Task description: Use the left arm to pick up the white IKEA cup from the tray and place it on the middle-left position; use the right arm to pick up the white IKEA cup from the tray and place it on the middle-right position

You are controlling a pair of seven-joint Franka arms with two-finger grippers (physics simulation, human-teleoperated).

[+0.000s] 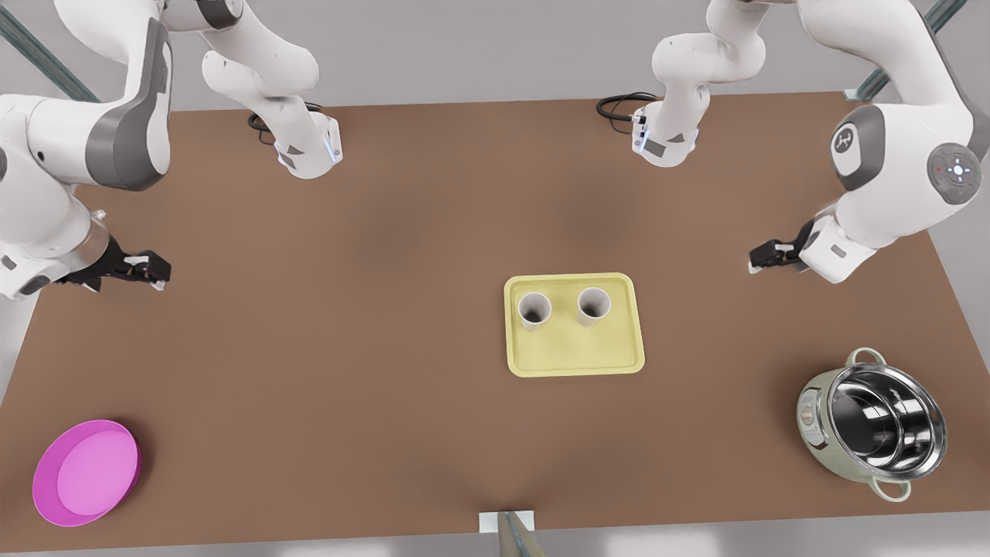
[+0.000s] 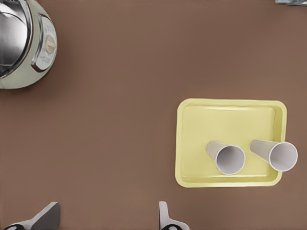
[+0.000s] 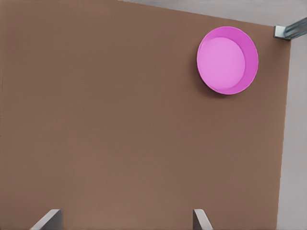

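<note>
The left claw [image 1: 766, 255] hangs above bare tabletop [image 1: 348, 309] with its fingers spread wide and nothing between them. In the left wrist view the two fingertips [image 2: 165, 218] stand far apart. The right claw [image 1: 151, 269] is also wide open and empty. It waits over bare tabletop, far from the tray [image 1: 574, 363], with the round magenta dish [image 3: 227, 60] well ahead of it.

Both white cups stand upright on the pale yellow tray, side by side with a gap between them, their mouths open upward. The nearer cup [image 1: 594, 305] is the one closer to the left claw, though still well apart from it. The farther cup [image 1: 534, 309] stands just beyond it, toward the right claw's side. The pale green cooker with a steel pot [image 1: 874, 425] sits away from the tray, to the other side of the left claw.

The step in hand seems to be the first reach, with no cup grasped yet. To do it well, I think the left claw should take the nearer cup and come down from above. The fingers should stay wide until they are on both sides of the wall. The closing line should run across the row of cups, so that no finger enters the gap and pushes the neighbour. The cup narrows toward its base, so a grip near the rim may hold better.
</note>
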